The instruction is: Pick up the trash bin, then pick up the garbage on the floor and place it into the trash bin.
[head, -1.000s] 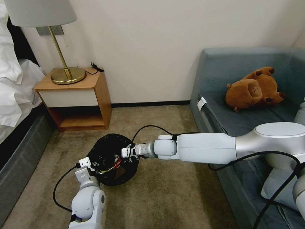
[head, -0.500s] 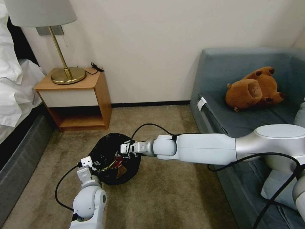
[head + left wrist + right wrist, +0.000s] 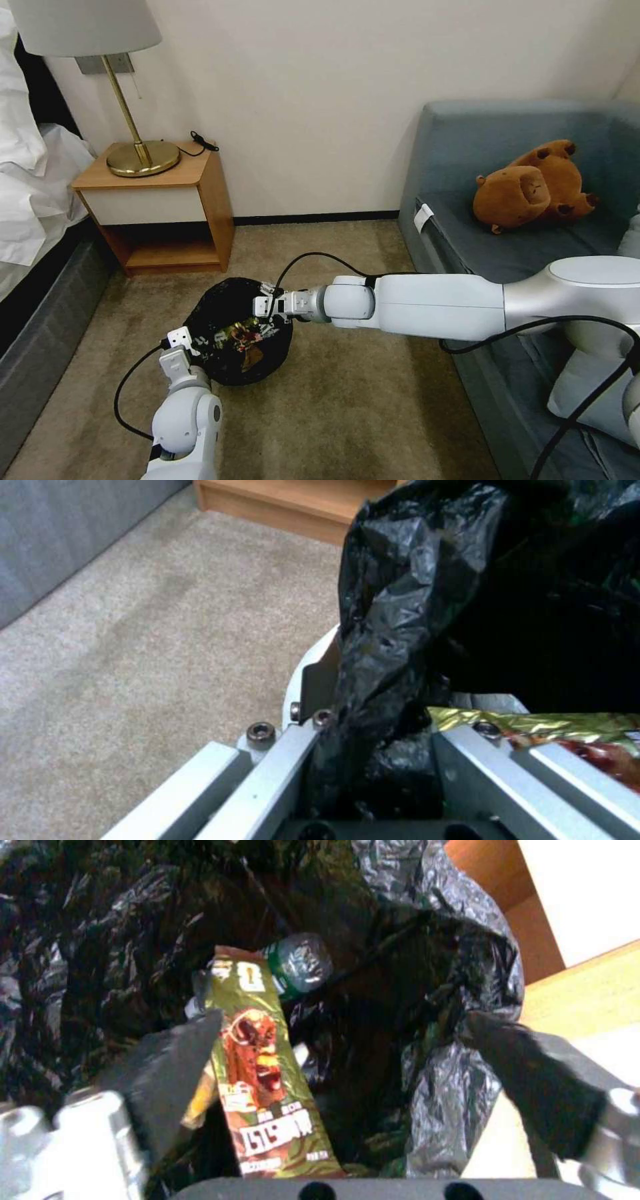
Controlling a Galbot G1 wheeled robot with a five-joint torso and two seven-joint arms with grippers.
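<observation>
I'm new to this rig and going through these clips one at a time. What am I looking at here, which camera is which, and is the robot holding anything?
This is a wheeled robot with two white arms, each ending in a gripper. The wide picture comes from a camera on its head, looking down at a carpeted floor between a wooden nightstand and a grey sofa with a brown plush toy on it.

The other two pictures come from cameras on the wrists. The left gripper is clamped on the rim of the trash bin, pinching its black bag. The right gripper hangs over the bin's mouth with its jaws open.

Its wrist camera looks straight into the bin, where a snack wrapper and a small bottle lie inside.
</observation>
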